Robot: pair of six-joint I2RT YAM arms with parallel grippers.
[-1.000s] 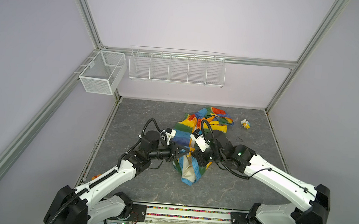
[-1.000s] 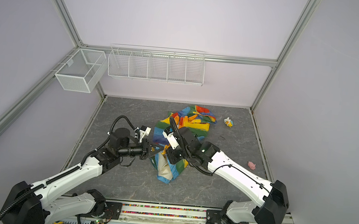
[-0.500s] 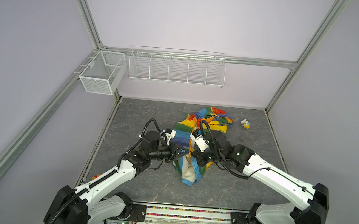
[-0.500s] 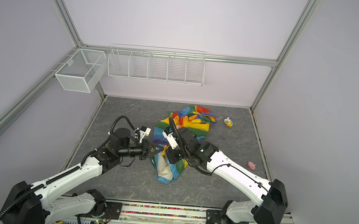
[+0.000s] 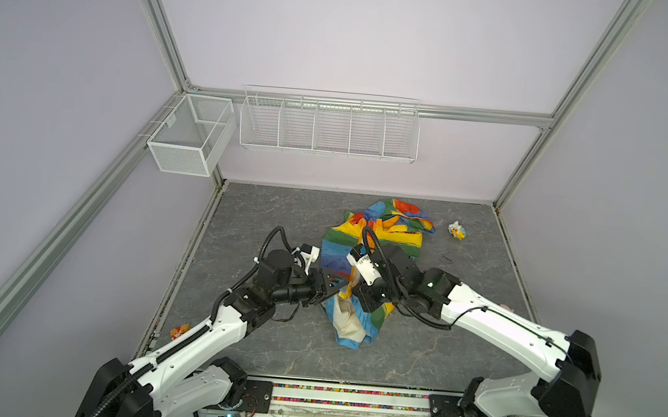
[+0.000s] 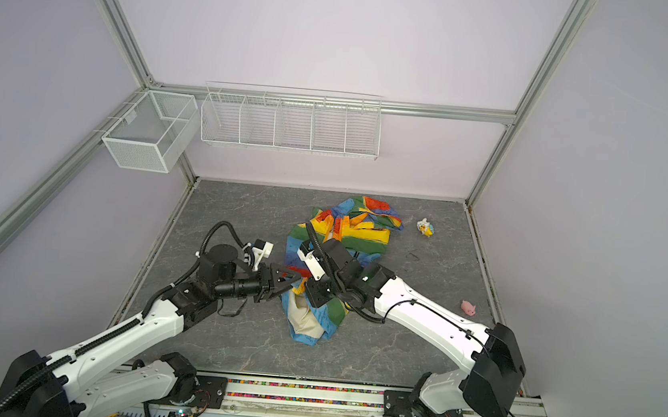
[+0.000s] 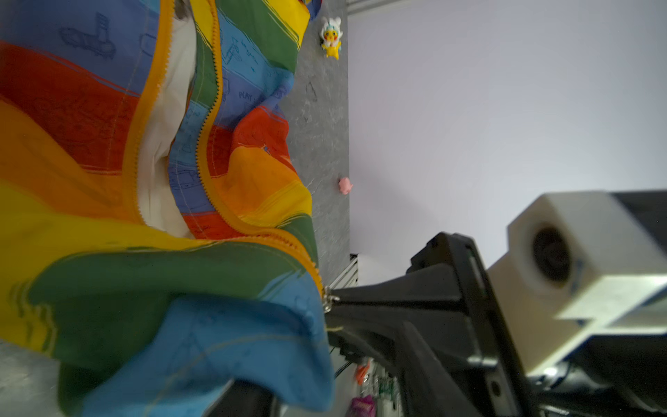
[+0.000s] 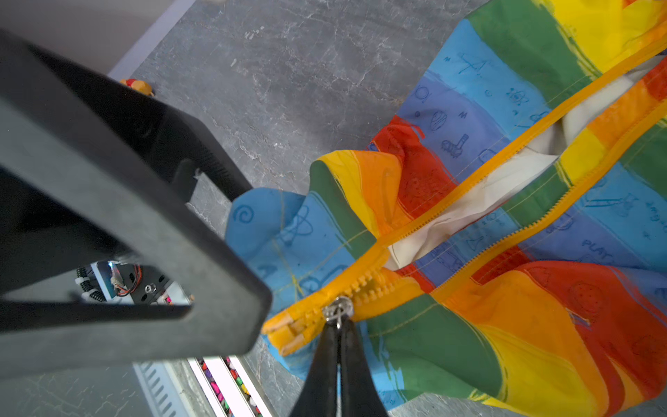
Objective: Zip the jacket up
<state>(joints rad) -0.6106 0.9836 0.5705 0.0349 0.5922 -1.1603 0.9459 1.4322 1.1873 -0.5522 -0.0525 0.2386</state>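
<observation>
Bright, soft, even light. Only faint shadows lie on the floor [image 5: 281, 213], close under the jacket [image 5: 400, 241]. Both top views are sharp, though the posts [image 5: 156, 17] far from the jacket bow at the edges. In the wrist views the jacket's nearest folds smear, and the left gripper [image 8: 252, 242] beside it looms out of focus.

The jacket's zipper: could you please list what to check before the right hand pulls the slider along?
1. Grip: right hand shut on the zipper pull: ok.
2. Start: zipper halves joined at the bottom end: ok.
3. Anchor: left hand holding the jacket: not ok, open.
4. Path: zipper track straight: not ok, it curves.
5. Clearance: yellow toy apart from the jacket: ok.
</observation>
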